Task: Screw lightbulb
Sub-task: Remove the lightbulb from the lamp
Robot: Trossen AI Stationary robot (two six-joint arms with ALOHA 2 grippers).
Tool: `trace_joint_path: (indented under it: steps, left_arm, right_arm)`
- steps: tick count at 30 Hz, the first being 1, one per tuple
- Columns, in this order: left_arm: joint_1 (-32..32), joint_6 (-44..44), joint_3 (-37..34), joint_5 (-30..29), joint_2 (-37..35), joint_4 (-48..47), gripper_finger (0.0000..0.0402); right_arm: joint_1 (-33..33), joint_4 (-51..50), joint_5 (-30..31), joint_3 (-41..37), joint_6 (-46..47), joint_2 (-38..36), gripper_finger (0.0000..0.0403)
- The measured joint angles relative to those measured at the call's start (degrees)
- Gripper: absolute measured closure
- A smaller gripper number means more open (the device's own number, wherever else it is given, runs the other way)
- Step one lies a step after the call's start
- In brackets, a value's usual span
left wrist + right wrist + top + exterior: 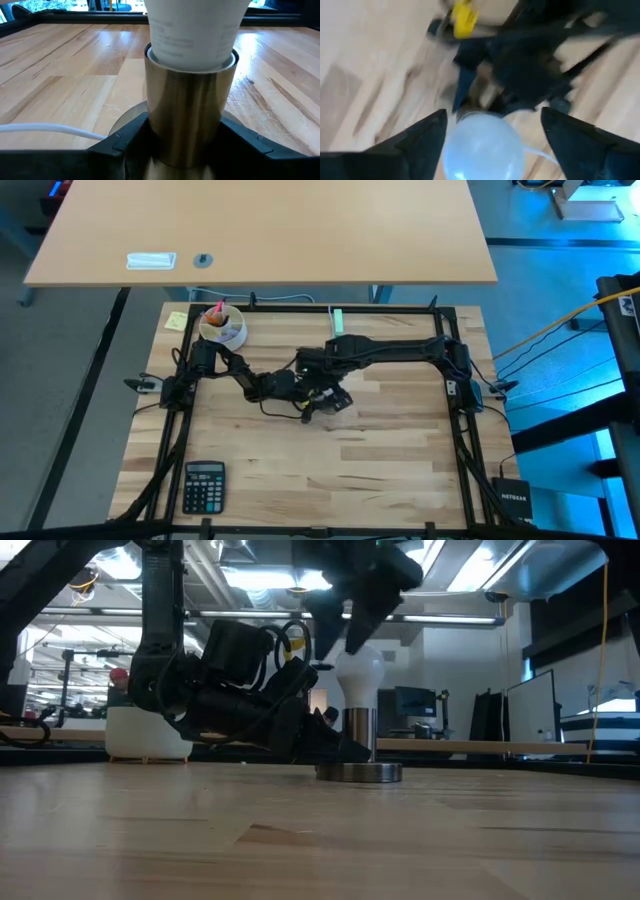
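Wood table (400, 470): lightbulb (482, 145) btwn spread, released right-gripper fingers (422, 137), not touching.

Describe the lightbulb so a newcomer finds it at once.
Start at the wooden table and go to its middle, where both dark arms meet. There a round grey metal socket base stands, and the lightbulb sits upright in its top. It is the only white, pear-shaped thing there.
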Motion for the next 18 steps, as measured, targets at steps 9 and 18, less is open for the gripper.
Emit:
trace_joint_path:
  steps: [9, 18]
  left_arm:
    - [0.0, -0.3, 0.0, 0.0, 0.0, -0.2, 0.0210]
    - [0.0, -0.3, 0.0, 0.0, 0.0, -0.4, 0.0210]
  right_arm:
    - [-0.2, -5.1, 0.0, 7.1, 13.4, -0.1, 0.0015]
    - [-5.0, -12.1, -11.6, 12.2, 54.5, -0.1, 0.0039]
